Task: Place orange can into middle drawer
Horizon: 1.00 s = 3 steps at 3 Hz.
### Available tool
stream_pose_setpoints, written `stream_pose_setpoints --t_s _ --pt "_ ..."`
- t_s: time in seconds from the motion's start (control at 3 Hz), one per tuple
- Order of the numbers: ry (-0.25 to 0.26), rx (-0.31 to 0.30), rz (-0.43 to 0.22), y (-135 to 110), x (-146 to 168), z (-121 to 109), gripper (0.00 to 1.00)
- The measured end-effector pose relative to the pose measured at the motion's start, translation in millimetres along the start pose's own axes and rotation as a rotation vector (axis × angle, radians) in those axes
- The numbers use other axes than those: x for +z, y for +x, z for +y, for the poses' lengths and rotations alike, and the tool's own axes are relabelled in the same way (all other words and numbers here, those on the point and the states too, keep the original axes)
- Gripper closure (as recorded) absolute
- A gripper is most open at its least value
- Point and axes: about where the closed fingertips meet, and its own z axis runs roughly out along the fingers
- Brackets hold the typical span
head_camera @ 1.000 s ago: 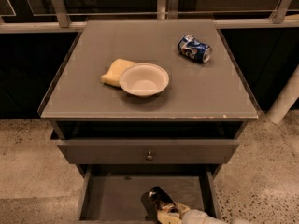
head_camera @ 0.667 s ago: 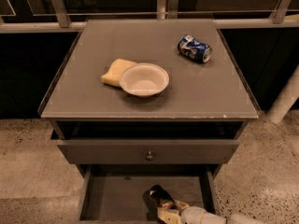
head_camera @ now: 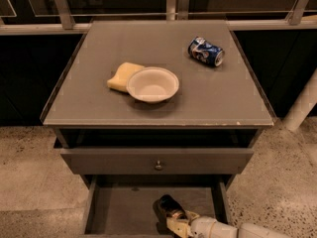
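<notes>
Camera view: jaws release the orange can (head_camera: pixel 170 208) low inside the open middle drawer (head_camera: pixel 124 207).

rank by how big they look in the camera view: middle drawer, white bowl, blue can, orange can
middle drawer
white bowl
blue can and orange can: too alike to rank; orange can is nearer, partly hidden by the claw inside the drawer

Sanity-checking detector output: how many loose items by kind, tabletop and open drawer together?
Cans: 2 (blue-and-white can on the tabletop; orange can in the middle drawer, by the gripper)
White bowl: 1
Yellow sponge: 1
Total: 4
</notes>
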Motion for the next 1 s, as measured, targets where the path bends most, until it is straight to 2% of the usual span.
stream_pose_setpoints --t_s 1.0 --pt "0.0 0.0 0.0 0.0 0.1 0.0 0.11"
